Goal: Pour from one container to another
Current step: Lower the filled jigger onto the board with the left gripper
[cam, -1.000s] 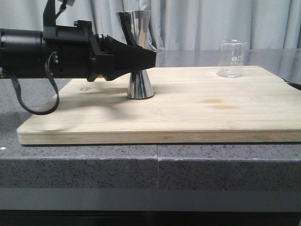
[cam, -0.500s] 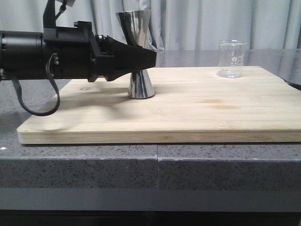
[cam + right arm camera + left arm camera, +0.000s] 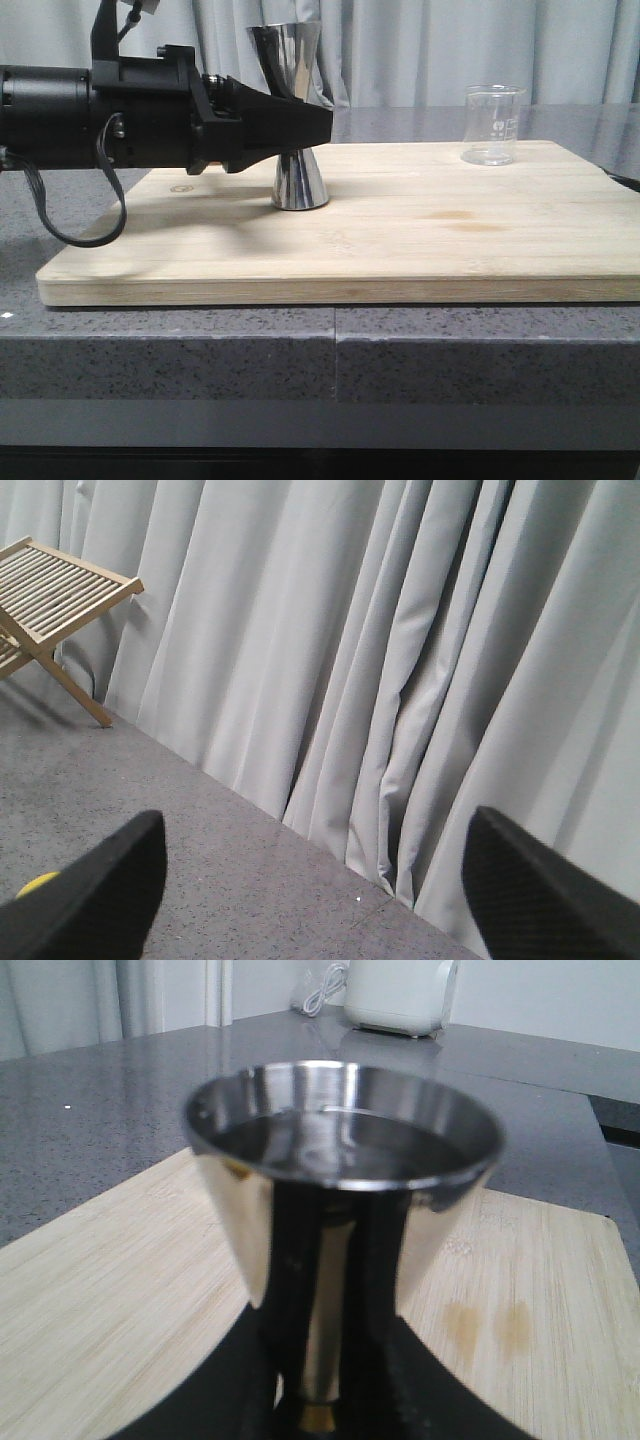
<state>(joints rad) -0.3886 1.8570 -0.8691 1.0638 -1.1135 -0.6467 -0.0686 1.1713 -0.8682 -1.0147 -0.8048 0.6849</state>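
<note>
Shiny hourglass-shaped steel jigger (image 3: 292, 120) stands upright on the pale wooden cutting board (image 3: 400, 240), left of centre, atop the speckled grey stone table (image 3: 330, 350). Left tool (image 3: 318, 122), black, reaches in level from the left; its fingers flank the jigger's gold-banded waist (image 3: 318, 1416), clenched on it. Small clear glass beaker (image 3: 493, 124) sits upright at the board's far right corner, well apart. Right tool (image 3: 310, 880) off-board, fingers spread wide, facing grey curtains (image 3: 400, 660).
</note>
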